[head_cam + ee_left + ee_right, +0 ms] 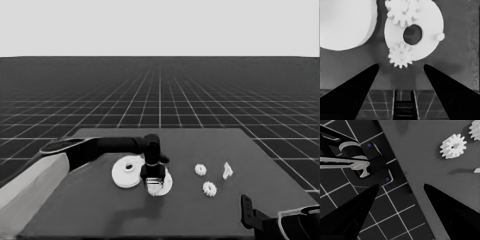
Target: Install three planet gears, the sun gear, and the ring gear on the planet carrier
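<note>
Left gripper (152, 179): black, two long pointed fingers, reached in from the left and poised directly above the flat white washer-like smaller round part (167, 186) near the table's middle. In the left wrist view, fingers spread wide (401, 65), nothing between them; smaller round part (430, 22) just beyond the fingertips.

Smaller round part: count one. Wide central hole. Two small white toothed gears on it: one (400, 55) at the rim nearest the fingertips, overhanging the edge; one (401, 13) on the far side of the hole. One short bare white peg (438, 36) standing on its face, to one side of the hole.

Larger round part (127, 172), thick white disc with raised middle and small hole: count one. Flat on the dark table (210, 145), just beside the smaller round part, on its left in the head view; cannot tell whether touching.

Loose small white toothed gears: count two, well apart from the left gripper, toward the table's right; one farther back (200, 169), one nearer (209, 188). Gears in total: four.

Thin white piece (227, 171): count one, right of the farther loose gear.

Right gripper (401, 185): parked at the table's near right corner, fingers spread apart, holding nothing.
</note>
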